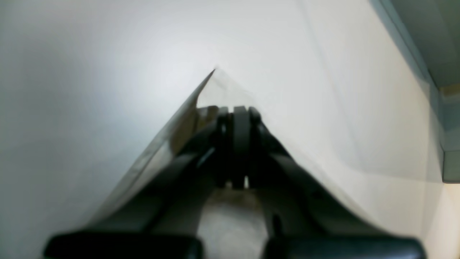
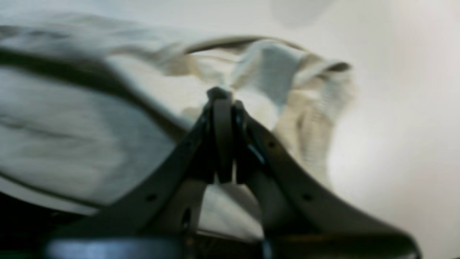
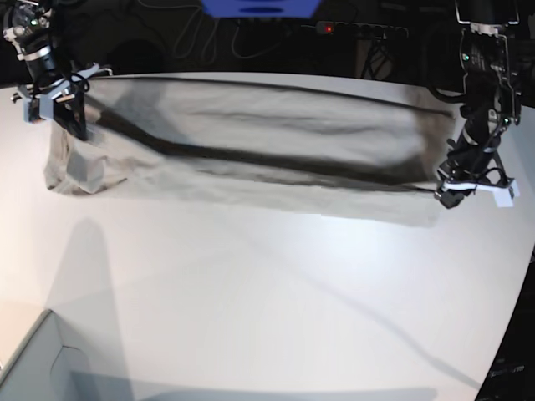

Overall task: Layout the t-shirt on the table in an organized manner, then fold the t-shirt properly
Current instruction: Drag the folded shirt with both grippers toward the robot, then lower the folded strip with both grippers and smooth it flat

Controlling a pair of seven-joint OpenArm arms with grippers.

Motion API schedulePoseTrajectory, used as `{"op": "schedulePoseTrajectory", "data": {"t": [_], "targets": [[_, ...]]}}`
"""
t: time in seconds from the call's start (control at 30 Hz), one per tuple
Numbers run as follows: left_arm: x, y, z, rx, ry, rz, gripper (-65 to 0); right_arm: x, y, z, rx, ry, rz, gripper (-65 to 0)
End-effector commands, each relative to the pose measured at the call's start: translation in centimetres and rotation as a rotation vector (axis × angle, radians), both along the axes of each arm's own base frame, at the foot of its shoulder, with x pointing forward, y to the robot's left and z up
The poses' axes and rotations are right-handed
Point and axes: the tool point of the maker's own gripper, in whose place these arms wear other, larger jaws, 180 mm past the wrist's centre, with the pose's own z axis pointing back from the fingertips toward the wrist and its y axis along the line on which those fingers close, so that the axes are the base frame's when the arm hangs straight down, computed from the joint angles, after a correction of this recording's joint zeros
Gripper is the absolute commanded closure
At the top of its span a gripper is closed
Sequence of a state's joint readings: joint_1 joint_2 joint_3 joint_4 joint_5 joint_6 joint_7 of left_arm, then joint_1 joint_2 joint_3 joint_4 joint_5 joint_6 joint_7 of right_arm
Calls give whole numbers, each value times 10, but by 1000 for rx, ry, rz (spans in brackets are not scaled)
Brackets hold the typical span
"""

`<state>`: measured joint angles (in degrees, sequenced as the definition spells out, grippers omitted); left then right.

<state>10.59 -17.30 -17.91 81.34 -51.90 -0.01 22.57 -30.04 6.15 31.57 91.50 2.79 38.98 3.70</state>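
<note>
The light grey-beige t-shirt (image 3: pixel 251 159) hangs stretched wide between both grippers, over the far part of the white table (image 3: pixel 276 301); its lower edge sags toward the tabletop. My right gripper (image 3: pixel 73 119), at the base view's left, is shut on one end, where the cloth (image 2: pixel 72 126) bunches around the closed fingertips (image 2: pixel 222 99). At the base view's right, my left gripper (image 3: pixel 447 185) is shut on the other end. In the left wrist view a pointed corner of the cloth (image 1: pixel 222 90) sticks out past the gripper (image 1: pixel 237 111), with the table (image 1: pixel 90 108) beneath.
A pale box corner (image 3: pixel 38 359) sits at the near left of the table. Behind the table's curved far edge are dark cables and a blue device (image 3: pixel 259 7). The arms' shadows fall across the tabletop.
</note>
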Motion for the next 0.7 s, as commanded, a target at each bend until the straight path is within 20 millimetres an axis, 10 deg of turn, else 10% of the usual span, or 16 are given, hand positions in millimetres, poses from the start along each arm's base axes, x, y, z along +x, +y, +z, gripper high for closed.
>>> {"op": "schedulePoseTrajectory", "data": {"t": [0.0,0.27,0.67], "targets": [[8,6,15,16,-48,3,-1,6,-5,16,-5,-55,10,0],[11,2,27,23,-77,-14,-1,-3,-26,20,-34,-57,-53,0],[7,2,22,20,-62,-13,-1,-15,3,53,-50,-111,-51,0]]}}
